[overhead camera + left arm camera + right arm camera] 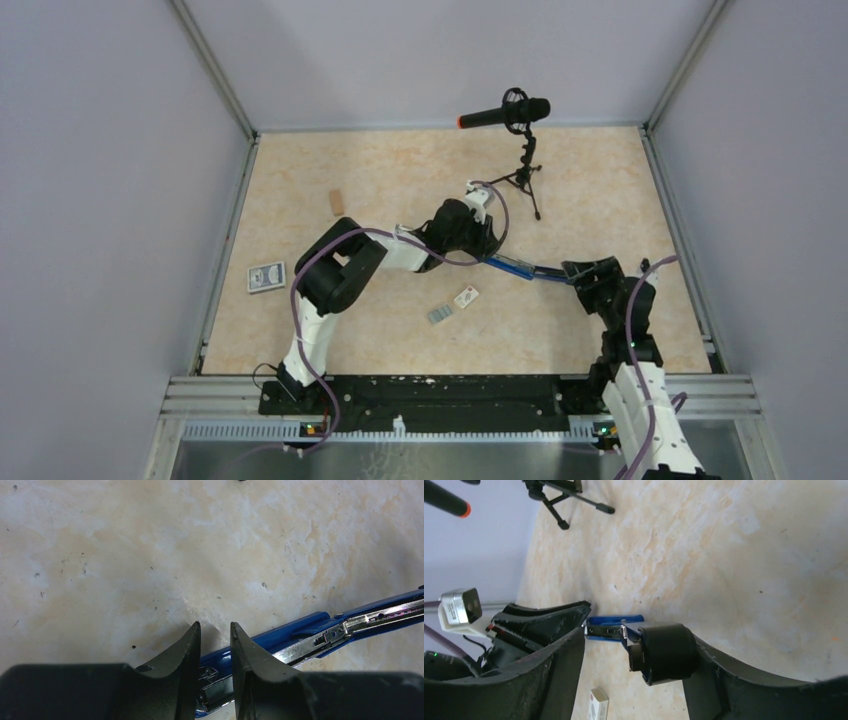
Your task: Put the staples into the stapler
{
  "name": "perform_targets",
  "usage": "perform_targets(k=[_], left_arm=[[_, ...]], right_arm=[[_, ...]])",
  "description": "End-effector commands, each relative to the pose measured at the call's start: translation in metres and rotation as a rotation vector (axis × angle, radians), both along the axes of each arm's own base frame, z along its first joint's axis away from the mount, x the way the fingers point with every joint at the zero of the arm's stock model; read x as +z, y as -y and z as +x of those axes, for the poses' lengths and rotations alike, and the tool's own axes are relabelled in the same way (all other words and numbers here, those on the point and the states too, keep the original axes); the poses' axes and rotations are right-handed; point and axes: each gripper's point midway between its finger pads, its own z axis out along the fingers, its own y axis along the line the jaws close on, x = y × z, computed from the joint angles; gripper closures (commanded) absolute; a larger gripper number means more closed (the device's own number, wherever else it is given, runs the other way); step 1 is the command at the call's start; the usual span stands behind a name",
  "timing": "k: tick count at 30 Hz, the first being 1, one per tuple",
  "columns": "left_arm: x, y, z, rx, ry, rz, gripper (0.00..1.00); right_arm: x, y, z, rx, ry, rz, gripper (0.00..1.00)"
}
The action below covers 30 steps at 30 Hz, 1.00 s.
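Note:
The stapler is a bright blue bar with a black end, swung open so its silvery rail shows. It is held just above the table between both arms. My left gripper is part open at its blue free end. My right gripper stands open around the black end, which rests against one finger with a gap to the other. The staples lie on the table below: a white box and a grey metallic block.
A microphone on a small tripod stands at the back. A brown wooden block lies at the back left, and a blue-patterned card pack near the left wall. Grey walls enclose the table on three sides.

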Motion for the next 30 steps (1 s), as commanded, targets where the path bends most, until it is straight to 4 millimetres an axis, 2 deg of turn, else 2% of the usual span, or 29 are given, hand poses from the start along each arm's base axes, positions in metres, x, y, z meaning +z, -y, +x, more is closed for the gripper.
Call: perform_targets(k=[1,2,8,11,14,19,24,30], left_arm=[[-0.054,-0.018,-0.036,-0.042,-0.137,0.138,0.67],[-0.054,-0.018,-0.035,-0.042,-0.134,0.137,0.67],[-0.05,-0.016,-0.034,-0.045,-0.13,0.131,0.67],[-0.048,-0.013,-0.034,-0.049,-0.137,0.114,0.67],[-0.04,-0.004,-0.034,-0.068,-0.146,0.081,0.67],[-0.011,0.014,-0.031,-0.119,-0.133,0.022,0.66],[0.024,0.028,-0.03,-0.169,-0.102,-0.04,0.61],[0.051,0.037,-0.029,-0.204,-0.082,-0.075,0.55]], right_arm=[[0.028,-0.013,0.009,0.085,0.162,0.008,0.39],[0.032,-0.014,0.01,0.094,0.182,0.001,0.43],[0.045,-0.008,0.015,0.098,0.2,-0.091,0.54],[0.049,-0.006,0.016,0.106,0.196,-0.127,0.67],[0.054,0.002,0.018,0.087,0.169,-0.183,0.74],[0.075,0.016,0.021,0.05,0.167,-0.28,0.8],[0.095,0.026,0.022,0.038,0.174,-0.371,0.83],[0.082,0.035,0.018,0.043,0.088,-0.445,0.85]])
